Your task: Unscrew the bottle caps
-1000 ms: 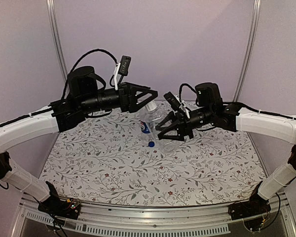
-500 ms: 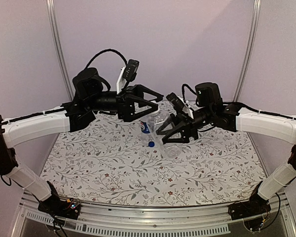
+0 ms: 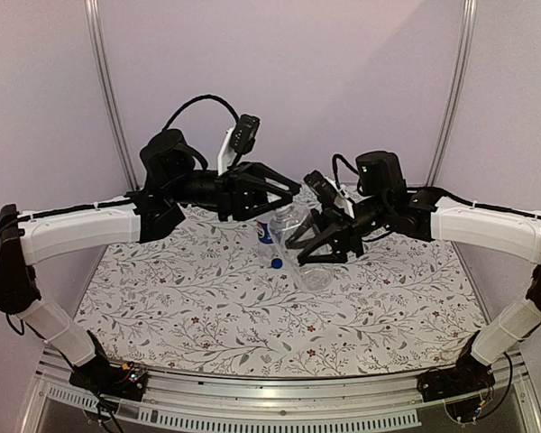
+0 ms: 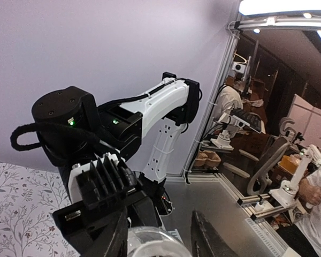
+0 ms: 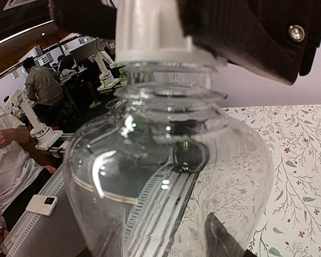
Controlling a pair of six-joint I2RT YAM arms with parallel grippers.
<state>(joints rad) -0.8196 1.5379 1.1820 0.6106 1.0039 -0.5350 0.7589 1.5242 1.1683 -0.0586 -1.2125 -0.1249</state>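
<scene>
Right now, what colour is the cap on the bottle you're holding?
White. The cap on the bottle shows best in the right wrist view.

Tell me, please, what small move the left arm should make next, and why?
Probably a twist of the left gripper about the bottle's neck, to start unscrewing. Its fingers sit on either side of the white cap, which is on the clear bottle. The right gripper holds that bottle tilted above the table. The blue cap is still on its bottle on the table, so this isn't the only remaining one.
</scene>
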